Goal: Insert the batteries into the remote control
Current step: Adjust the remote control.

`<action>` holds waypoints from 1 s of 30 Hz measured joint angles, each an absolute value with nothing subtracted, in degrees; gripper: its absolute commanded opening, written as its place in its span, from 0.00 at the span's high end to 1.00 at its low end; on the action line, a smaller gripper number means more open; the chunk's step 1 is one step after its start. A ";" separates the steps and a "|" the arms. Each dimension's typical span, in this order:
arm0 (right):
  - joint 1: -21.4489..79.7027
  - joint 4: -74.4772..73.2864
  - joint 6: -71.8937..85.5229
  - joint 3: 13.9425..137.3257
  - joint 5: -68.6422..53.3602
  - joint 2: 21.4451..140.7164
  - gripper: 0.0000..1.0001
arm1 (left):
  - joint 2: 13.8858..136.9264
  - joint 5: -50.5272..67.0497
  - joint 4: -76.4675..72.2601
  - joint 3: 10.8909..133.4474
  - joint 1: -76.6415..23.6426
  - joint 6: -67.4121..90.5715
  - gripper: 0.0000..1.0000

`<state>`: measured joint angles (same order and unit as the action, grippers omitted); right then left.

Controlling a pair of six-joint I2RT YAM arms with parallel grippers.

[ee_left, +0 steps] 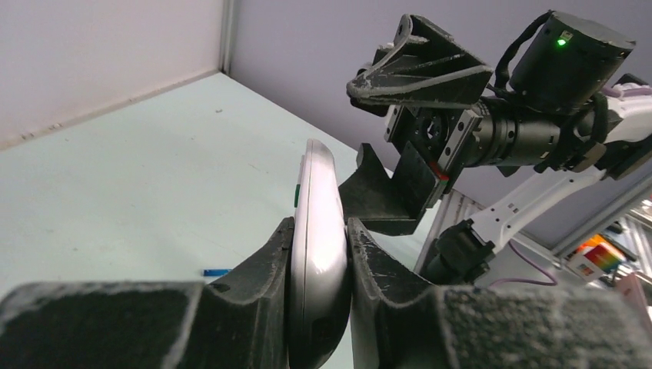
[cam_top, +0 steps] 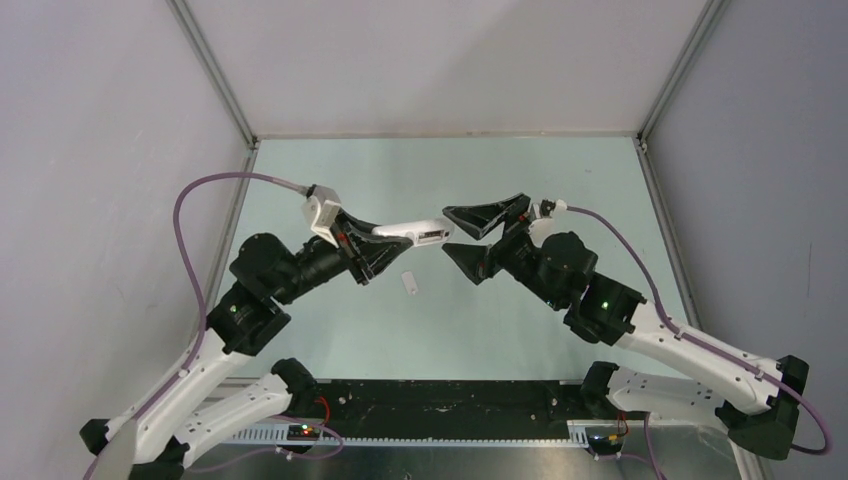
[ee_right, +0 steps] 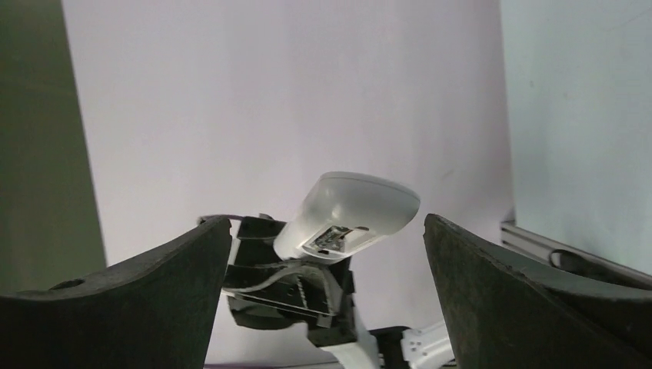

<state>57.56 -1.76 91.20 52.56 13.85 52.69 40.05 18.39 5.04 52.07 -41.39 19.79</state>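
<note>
The left gripper point(cam_top: 372, 240) is clamped on the remote control point(cam_top: 415, 233) and holds it in the air above the table point(cam_top: 540, 170). In the left wrist view its two black fingers point(ee_left: 261, 269) press on the flat sides of the remote point(ee_left: 315, 192), which stands on edge between them. Most of the white body sticks out past the fingertips towards the other arm.

The right gripper point(cam_top: 446, 232) faces it with its jaws spread wide and nothing in them. From above, the free end of the remote sits right at the mouth of that gap, level with the fingertips. It touches neither finger. In the right wrist view the remote point(ee_right: 350, 215) hangs in the middle of the opening, almost at the right-hand finger. Its underside shows an open recess with small metal parts.

A blue battery point(ee_left: 217, 272) lies on the table below and to the left of the left gripper's fingers. The dark battery cannot be made out. A small white piece point(cam_top: 408, 282) lies flat on the table just below the held remote, between the two arms.
</note>
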 measured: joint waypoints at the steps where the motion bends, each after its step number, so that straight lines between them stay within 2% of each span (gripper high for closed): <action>1: 57.65 -1.45 92.23 52.56 14.22 52.69 0.01 | 40.25 17.41 4.71 52.07 -42.00 19.22 1.00; 7: 58.04 0.73 97.60 52.56 14.96 54.57 0.02 | 40.77 10.28 2.37 52.07 -47.16 15.44 1.00; 10: 58.28 2.72 99.61 52.58 14.26 56.97 0.07 | 41.15 7.25 1.45 52.05 -48.60 13.96 1.00; 21: 58.33 5.87 103.04 52.45 14.11 59.81 0.41 | 40.25 3.57 0.38 49.01 -50.15 12.82 0.97; 24: 58.35 6.13 103.79 52.40 14.04 60.51 0.44 | 39.94 3.11 -0.03 48.75 -50.24 12.84 0.97; 29: 58.41 7.18 105.23 52.40 13.91 62.15 0.43 | 39.94 2.02 0.14 48.42 -50.26 12.84 0.97; 30: 58.41 7.60 105.47 52.40 13.87 62.43 0.48 | 39.92 1.89 0.16 48.40 -50.26 12.84 0.97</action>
